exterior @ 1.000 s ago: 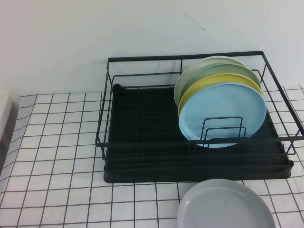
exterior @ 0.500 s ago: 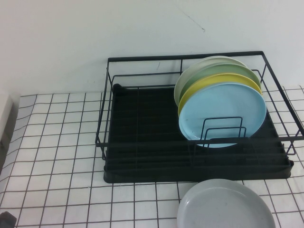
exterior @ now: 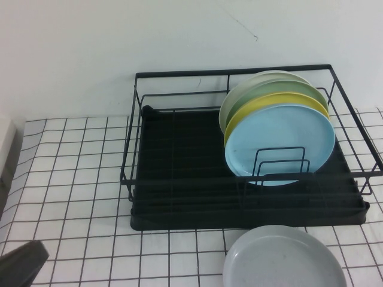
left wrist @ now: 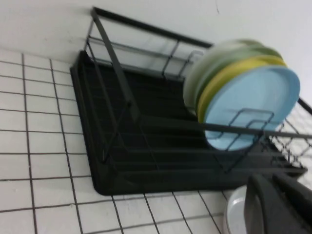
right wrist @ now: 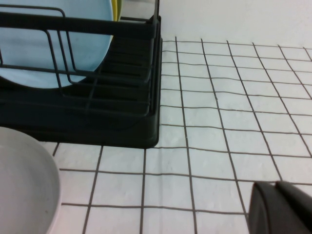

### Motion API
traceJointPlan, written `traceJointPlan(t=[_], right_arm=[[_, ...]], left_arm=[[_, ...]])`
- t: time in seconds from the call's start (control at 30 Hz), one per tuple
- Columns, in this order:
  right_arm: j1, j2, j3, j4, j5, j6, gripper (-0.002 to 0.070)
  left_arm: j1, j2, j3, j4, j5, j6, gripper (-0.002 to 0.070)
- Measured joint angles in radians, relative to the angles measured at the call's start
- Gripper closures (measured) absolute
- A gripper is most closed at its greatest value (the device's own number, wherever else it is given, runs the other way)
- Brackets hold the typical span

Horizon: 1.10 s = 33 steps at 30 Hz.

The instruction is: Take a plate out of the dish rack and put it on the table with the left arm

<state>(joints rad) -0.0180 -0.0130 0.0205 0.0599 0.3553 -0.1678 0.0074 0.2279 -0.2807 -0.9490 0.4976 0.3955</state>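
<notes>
Jaws closed on both grippers; plate [exterior: 281, 143] stands upright in dish rack [exterior: 179, 197].

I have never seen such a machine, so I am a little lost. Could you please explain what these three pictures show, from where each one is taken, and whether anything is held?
This is a robot with two arms. One picture comes from a raised camera looking down at the table, a white surface with a black grid. The other two come from cameras on the arms' wrists.

On the table stands a black wire dish rack. Several plates stand upright in it: the light blue plate in front, a yellow plate behind it, then paler ones. A pale grey plate lies flat on the table in front of the rack.

In the high view only a dark part of the left arm shows, at the lower left corner. Each wrist picture shows a dark piece of its own end effector, the left end effector and the right end effector. Nothing is held.
</notes>
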Motion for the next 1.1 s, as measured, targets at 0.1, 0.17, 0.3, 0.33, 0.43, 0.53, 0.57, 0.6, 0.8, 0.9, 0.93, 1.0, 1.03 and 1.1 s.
traceJointPlan(t=[0.1,0.17,0.3,0.33,0.43,0.53,0.57,0.6,0.8,0.9,0.93,1.0,1.03,1.1], right_arm=[[0.000,0.000,0.000,0.000,0.000,0.000,0.0678],[0.000,0.000,0.000,0.000,0.000,0.000,0.0678],[0.000,0.000,0.000,0.000,0.000,0.000,0.0678],[0.000,0.000,0.000,0.000,0.000,0.000,0.0678],[0.000,0.000,0.000,0.000,0.000,0.000,0.0678],[0.000,0.000,0.000,0.000,0.000,0.000,0.0678],[0.000,0.000,0.000,0.000,0.000,0.000,0.0678],[0.000,0.000,0.000,0.000,0.000,0.000,0.0678],[0.000,0.000,0.000,0.000,0.000,0.000,0.0678],[0.000,0.000,0.000,0.000,0.000,0.000,0.0678],[0.000,0.000,0.000,0.000,0.000,0.000,0.0678],[0.000,0.000,0.000,0.000,0.000,0.000,0.0678],[0.000,0.000,0.000,0.000,0.000,0.000,0.0678],[0.000,0.000,0.000,0.000,0.000,0.000,0.0678]], left_arm=[[0.000,0.200,-0.149,0.017,0.126,0.113,0.0678],[0.000,0.329,-0.228,0.000,0.178,0.223,0.0678],[0.000,0.552,-0.354,-0.092,0.260,0.456,0.0678],[0.000,0.614,-0.386,-0.120,0.279,0.509,0.0678],[0.000,0.785,-0.472,-0.220,0.318,0.648,0.0678],[-0.028,0.923,-0.569,-0.288,0.314,0.760,0.0678],[-0.050,0.969,-0.596,-0.295,0.300,0.782,0.0678],[-0.077,1.003,-0.631,-0.297,0.282,0.798,0.0678],[-0.262,1.230,-0.841,-0.295,0.224,0.886,0.0678],[-0.334,1.328,-0.934,-0.286,0.193,0.906,0.0678],[-0.352,1.359,-0.965,-0.273,0.188,0.911,0.0678],[-0.382,1.414,-1.017,-0.240,0.187,0.940,0.0677],[-0.397,1.442,-1.043,-0.226,0.197,0.968,0.0671],[-0.420,1.492,-1.088,-0.206,0.208,1.036,0.0638]])
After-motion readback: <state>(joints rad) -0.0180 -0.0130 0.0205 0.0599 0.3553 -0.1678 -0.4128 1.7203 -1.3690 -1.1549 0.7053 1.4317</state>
